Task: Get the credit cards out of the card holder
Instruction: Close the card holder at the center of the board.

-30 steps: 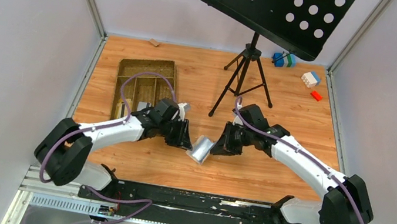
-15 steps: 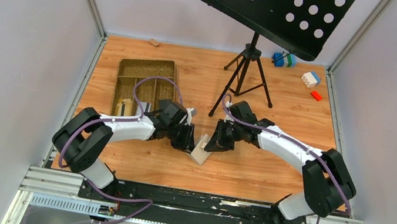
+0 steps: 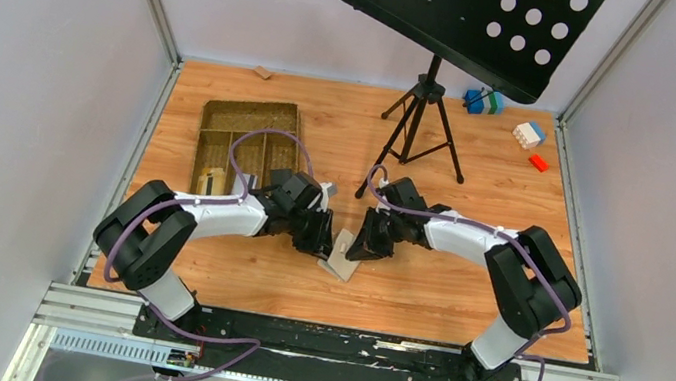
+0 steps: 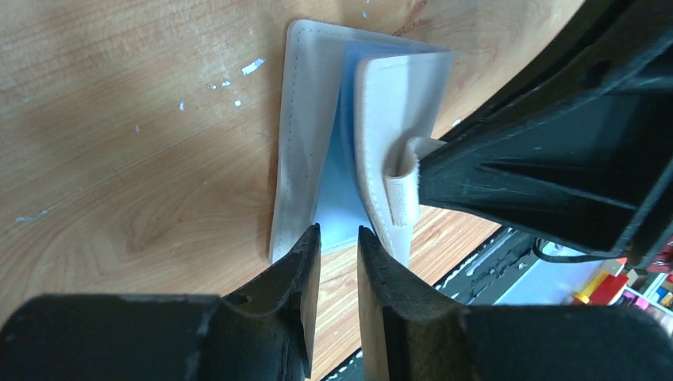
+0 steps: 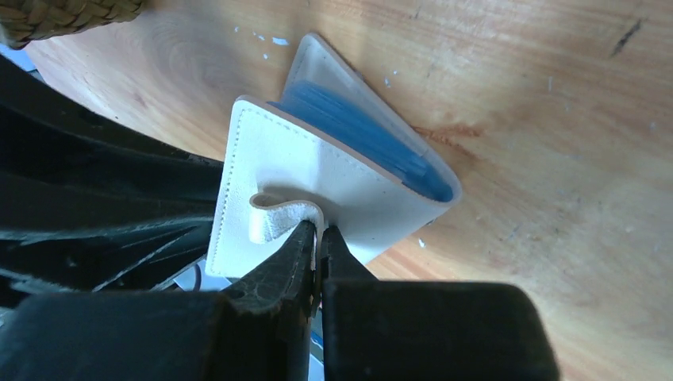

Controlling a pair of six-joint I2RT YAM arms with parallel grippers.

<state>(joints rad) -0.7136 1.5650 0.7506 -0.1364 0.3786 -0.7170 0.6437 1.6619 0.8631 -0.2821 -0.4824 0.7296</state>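
Observation:
The cream card holder (image 3: pixel 341 255) lies on the wooden table between both grippers, partly opened. In the left wrist view its lower flap (image 4: pixel 305 143) rests on the wood, the upper flap is raised, and light blue lining shows between them. My right gripper (image 3: pixel 359 246) is shut on the little closure tab (image 5: pixel 274 218) and holds the upper flap up; its jaws (image 5: pixel 319 234) meet on the tab's root. My left gripper (image 3: pixel 323 243) is narrowly open, with its tips (image 4: pixel 339 238) at the holder's near edge and wood showing between them. No credit cards show; only blue sleeves (image 5: pixel 357 135) are visible.
A woven brown compartment tray (image 3: pixel 254 117) stands at the back left with small flat items inside. A black music stand on a tripod (image 3: pixel 414 131) rises behind the grippers. Toy blocks (image 3: pixel 529 133) lie at the back right and a small wooden block (image 3: pixel 262 71) at the back edge.
Both arms have drawn their elbows in and brought the holder lower. A second ago it showed a tilted silvery face; now it rests flatter on the table.

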